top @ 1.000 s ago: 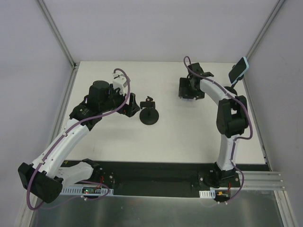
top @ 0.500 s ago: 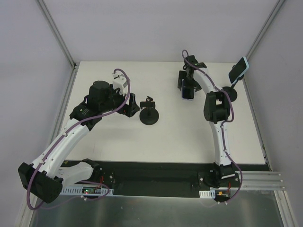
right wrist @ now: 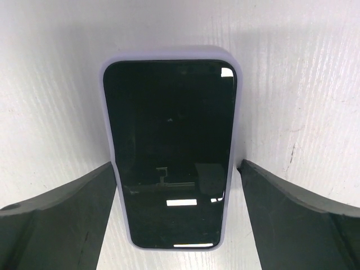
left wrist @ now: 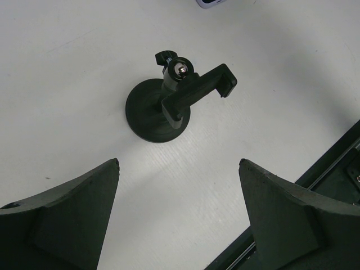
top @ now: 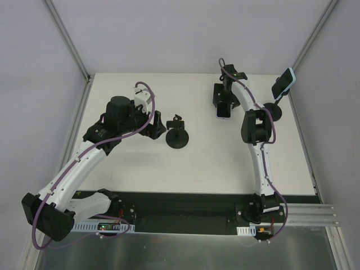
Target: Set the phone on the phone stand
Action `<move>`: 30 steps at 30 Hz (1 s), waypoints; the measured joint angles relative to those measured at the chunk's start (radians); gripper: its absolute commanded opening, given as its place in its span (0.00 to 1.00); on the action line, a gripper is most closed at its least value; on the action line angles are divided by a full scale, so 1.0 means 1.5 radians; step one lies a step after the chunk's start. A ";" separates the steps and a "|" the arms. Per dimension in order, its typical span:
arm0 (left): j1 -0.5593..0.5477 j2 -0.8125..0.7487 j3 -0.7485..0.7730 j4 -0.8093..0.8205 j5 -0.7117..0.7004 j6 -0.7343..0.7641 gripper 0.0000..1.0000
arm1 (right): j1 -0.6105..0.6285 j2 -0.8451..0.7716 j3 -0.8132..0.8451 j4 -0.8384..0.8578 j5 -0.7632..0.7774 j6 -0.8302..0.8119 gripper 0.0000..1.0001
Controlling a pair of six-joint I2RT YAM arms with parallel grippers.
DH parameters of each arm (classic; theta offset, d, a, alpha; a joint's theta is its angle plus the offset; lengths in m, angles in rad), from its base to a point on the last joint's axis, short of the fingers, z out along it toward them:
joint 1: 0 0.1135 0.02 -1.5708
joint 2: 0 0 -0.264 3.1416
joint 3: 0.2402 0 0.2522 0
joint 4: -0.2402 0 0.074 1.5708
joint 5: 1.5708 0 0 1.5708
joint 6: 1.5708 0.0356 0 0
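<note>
Fully spread, right hand [right wrist: 177, 164] straddles the phone [right wrist: 171, 146].

Left end effector [left wrist: 177, 163], fingers spread wide, hangs just left of the black round-based phone stand [top: 178, 138]. Right end effector [top: 223, 107], likewise spread, points down well right of it.

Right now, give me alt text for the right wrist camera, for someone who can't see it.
A phone in a pale lilac case lies screen-up on a white table. The open right claw straddles its lower half, one dark finger at each side.
</note>
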 measured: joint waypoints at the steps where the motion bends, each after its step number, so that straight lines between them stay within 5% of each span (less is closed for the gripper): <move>1: 0.000 0.000 0.000 0.000 0.000 0.000 0.86 | 0.000 0.006 0.011 -0.007 0.001 0.000 0.91; 6: 0.000 0.003 0.000 0.000 0.000 0.000 0.86 | 0.008 0.020 0.041 -0.025 0.016 0.001 0.86; 10: 0.000 0.007 0.000 0.000 0.000 0.000 0.86 | 0.017 0.022 0.046 -0.032 0.025 0.002 0.61; 12: 0.000 0.007 0.000 0.000 0.000 0.000 0.86 | 0.019 0.023 0.047 -0.036 0.030 0.005 0.37; 13: 0.000 0.007 0.000 0.000 0.000 0.000 0.86 | 0.019 0.023 0.047 -0.036 0.028 0.005 0.15; 15: 0.000 0.007 0.000 0.000 0.000 0.000 0.86 | 0.017 0.023 0.047 -0.037 0.023 0.005 0.01; 21: 0.000 0.007 0.000 0.000 0.000 0.000 0.86 | 0.013 -0.010 -0.013 -0.004 0.005 0.005 0.01; 30: 0.000 0.007 -0.001 0.001 0.000 0.000 0.86 | 0.052 -0.364 -0.551 0.223 0.005 -0.005 0.00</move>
